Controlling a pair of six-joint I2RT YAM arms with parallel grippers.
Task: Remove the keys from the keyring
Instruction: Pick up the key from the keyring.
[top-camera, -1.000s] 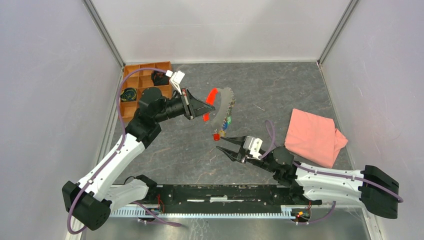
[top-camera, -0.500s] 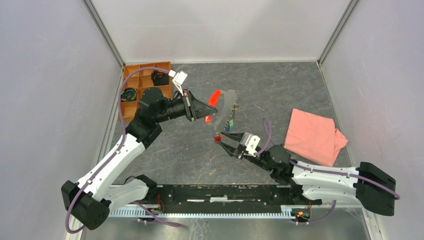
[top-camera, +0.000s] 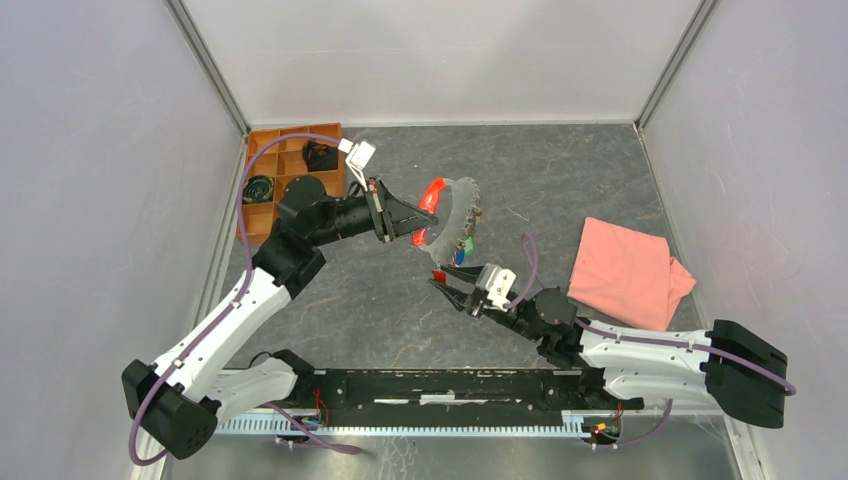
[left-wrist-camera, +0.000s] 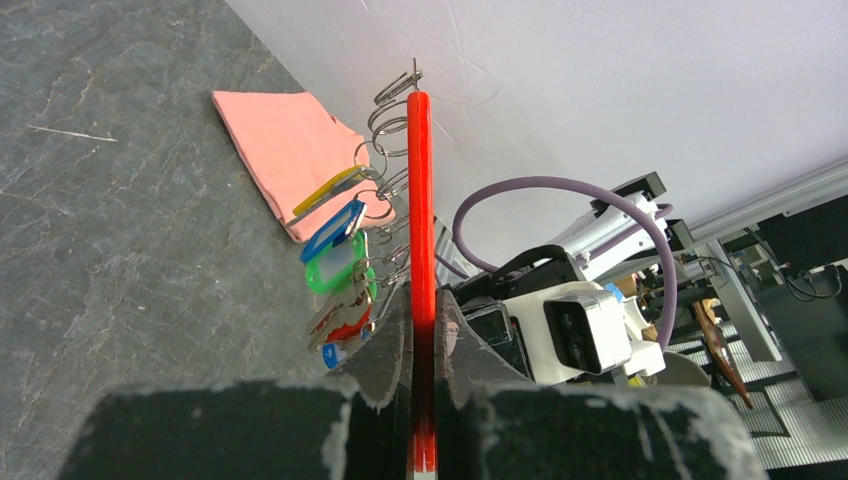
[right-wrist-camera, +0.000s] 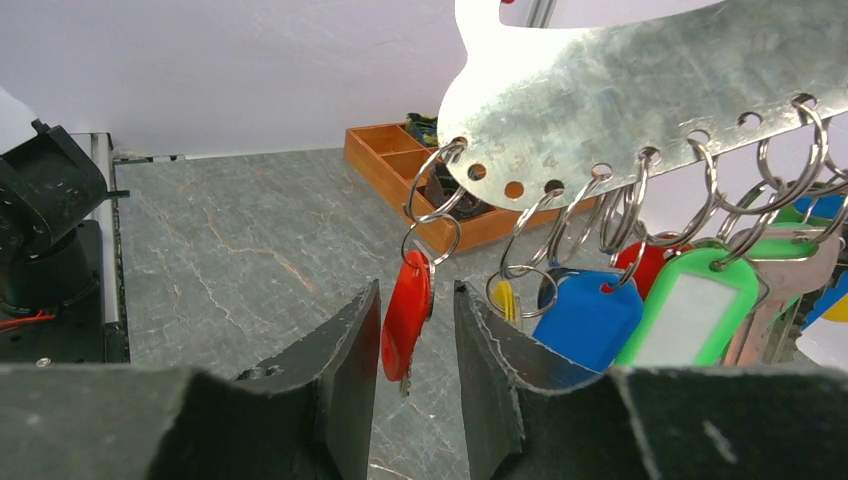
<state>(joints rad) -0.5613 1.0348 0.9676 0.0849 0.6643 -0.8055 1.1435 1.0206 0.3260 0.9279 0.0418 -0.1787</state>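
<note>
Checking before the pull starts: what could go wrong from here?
The red-tagged key hangs loose and edge-on between the open jaws of the right tool; it may swing or slip out. Its split ring is threaded through the metal plate, so pulling could tug the red strap from the left tool.

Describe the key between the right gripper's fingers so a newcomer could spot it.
Find the curved metal plate the left gripper holds above the table; keys hang on rings along its edge. At the row's end nearest the right arm, one red key hangs alone between the right gripper's fingers, apart from the bunched blue key and green key.
</note>
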